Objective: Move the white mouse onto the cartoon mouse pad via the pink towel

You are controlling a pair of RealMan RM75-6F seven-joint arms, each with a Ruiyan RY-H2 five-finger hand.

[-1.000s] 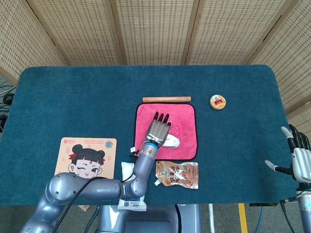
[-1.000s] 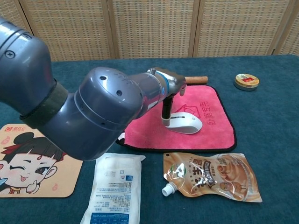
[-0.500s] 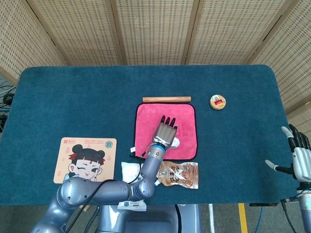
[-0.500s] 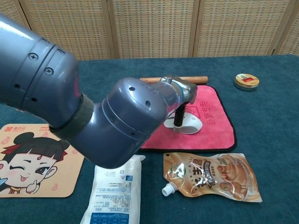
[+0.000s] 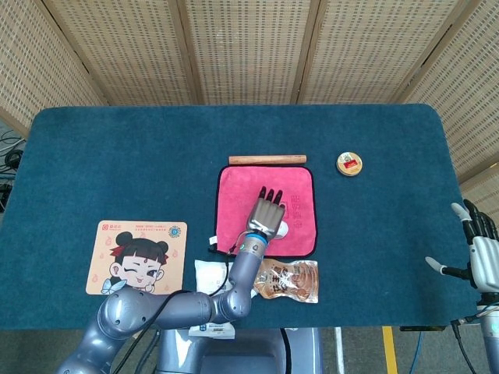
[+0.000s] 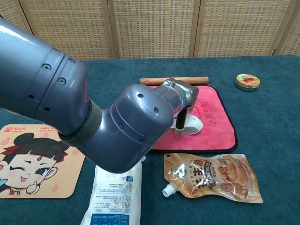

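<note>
fingers [image 5: 270, 194] of my left hand [image 5: 266, 213] lie stretched over the white mouse [image 6: 191, 124]; from the chest view the arm hides the contact, so i cannot tell whether i have a hold yet. nearest me: cartoon mouse pad [image 5: 139, 257] at the left, bare; a white packet [image 6: 114, 191] and a brown spout pouch [image 6: 213, 177] at the table edge. the mouse sits on the pink towel [image 5: 300, 191], so i judge the towel leg done; lift and carry to the pad remain. beyond: a wooden stick [image 5: 267, 160], a small round tin [image 5: 349, 164]. right hand [image 5: 481, 249] idles far right, fingers apart, empty. dark teal tablecloth [image 5: 117, 164]; woven rattan panels behind.
</note>
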